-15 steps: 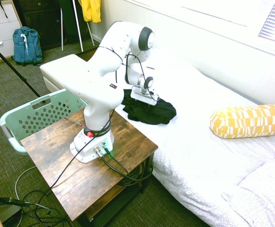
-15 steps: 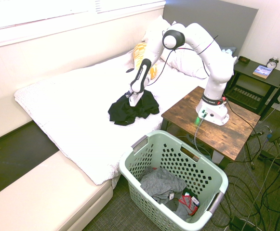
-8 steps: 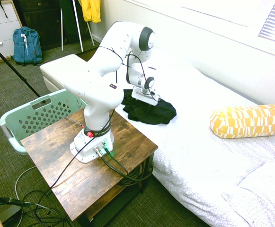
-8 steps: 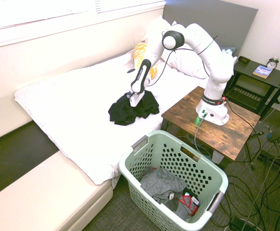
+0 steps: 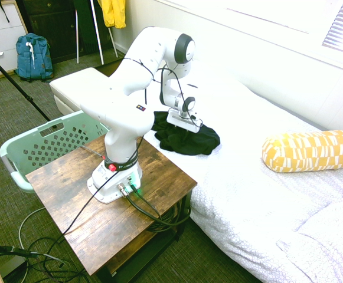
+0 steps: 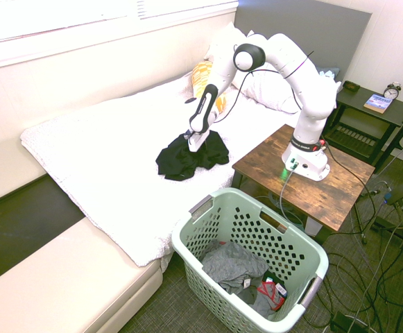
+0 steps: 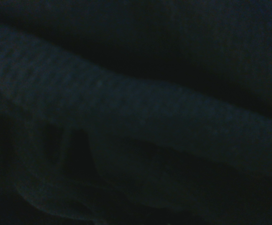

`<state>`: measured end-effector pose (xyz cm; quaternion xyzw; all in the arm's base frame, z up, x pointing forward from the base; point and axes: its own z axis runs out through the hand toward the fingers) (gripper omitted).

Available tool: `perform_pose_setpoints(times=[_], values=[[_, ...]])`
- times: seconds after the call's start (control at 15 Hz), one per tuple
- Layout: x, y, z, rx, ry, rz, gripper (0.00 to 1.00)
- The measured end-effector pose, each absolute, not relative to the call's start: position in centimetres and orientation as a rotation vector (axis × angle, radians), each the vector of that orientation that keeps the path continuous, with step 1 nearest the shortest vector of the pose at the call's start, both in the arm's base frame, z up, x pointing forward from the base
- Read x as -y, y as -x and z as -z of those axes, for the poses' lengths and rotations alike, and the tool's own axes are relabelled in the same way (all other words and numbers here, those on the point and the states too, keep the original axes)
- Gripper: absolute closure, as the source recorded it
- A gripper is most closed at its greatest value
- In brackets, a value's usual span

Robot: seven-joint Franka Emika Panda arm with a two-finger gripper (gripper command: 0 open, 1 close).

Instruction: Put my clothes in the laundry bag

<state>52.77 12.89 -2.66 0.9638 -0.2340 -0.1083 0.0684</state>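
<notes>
The clothes [image 5: 190, 141], a floppy black heap, lie on the white bed near its edge by the side table. My gripper [image 5: 183, 125] points straight down and is pressed into the top of the clothes [image 6: 180, 161], so its tip is buried in the cloth. From the other side the gripper [image 6: 194, 144] stands at the heap's upper middle. In the wrist view, dark folded fabric [image 7: 136, 112] fills the whole picture. The laundry bag [image 6: 187, 246], a mint-green perforated basket, stands on the floor below the bed edge, and its wall [image 5: 53, 144] shows behind the table.
A grey garment [image 6: 232, 267] and small items lie inside the basket. The wooden side table [image 5: 153, 177] bearing the arm stands between basket and bed. A yellow patterned pillow [image 5: 310, 150] lies further along the bed. A blue backpack [image 5: 32, 56] and a yellow jacket [image 5: 113, 12] are far off.
The arm has shifted slightly toward the pillow end while staying down on the black garment. The cloth by the gripper looks a little more bunched up.
</notes>
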Motion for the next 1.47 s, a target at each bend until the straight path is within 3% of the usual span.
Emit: perform_pose_setpoints(times=[1.13,1.27,1.47], values=[[-11.5,-52.7,2.0,0.735,-2.913,0.325,1.0],[-12.5,-53.6,-1.1,0.725,-2.941,0.271,1.0],[-15.9,-55.9,-10.8,0.69,-2.988,0.111,1.0]])
